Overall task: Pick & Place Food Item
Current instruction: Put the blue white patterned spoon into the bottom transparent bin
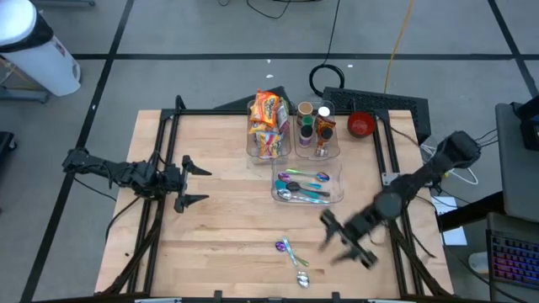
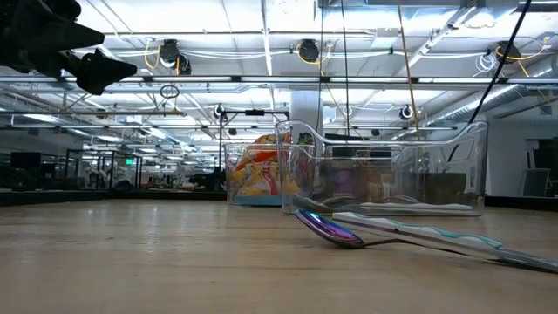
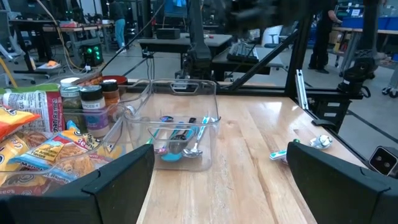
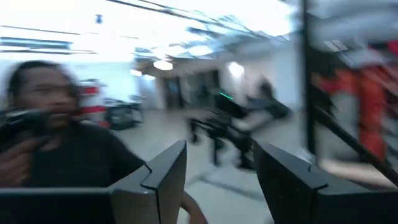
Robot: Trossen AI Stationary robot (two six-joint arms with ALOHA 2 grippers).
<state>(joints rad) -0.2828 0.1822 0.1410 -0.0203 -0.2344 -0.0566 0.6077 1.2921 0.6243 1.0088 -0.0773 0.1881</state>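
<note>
Snack bags [image 1: 267, 118] sit in the far bin [image 1: 257, 150], untouched. Left gripper [image 1: 195, 179] spread wide, empty; right gripper [image 1: 341, 236] part open, empty, near spoons [image 1: 291, 254]. Approach from above, pinch one bag only.

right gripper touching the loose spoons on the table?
Apart. The high view shows bare wood between the right gripper and the loose spoons; its fingers stand parted, holding nothing.
</note>
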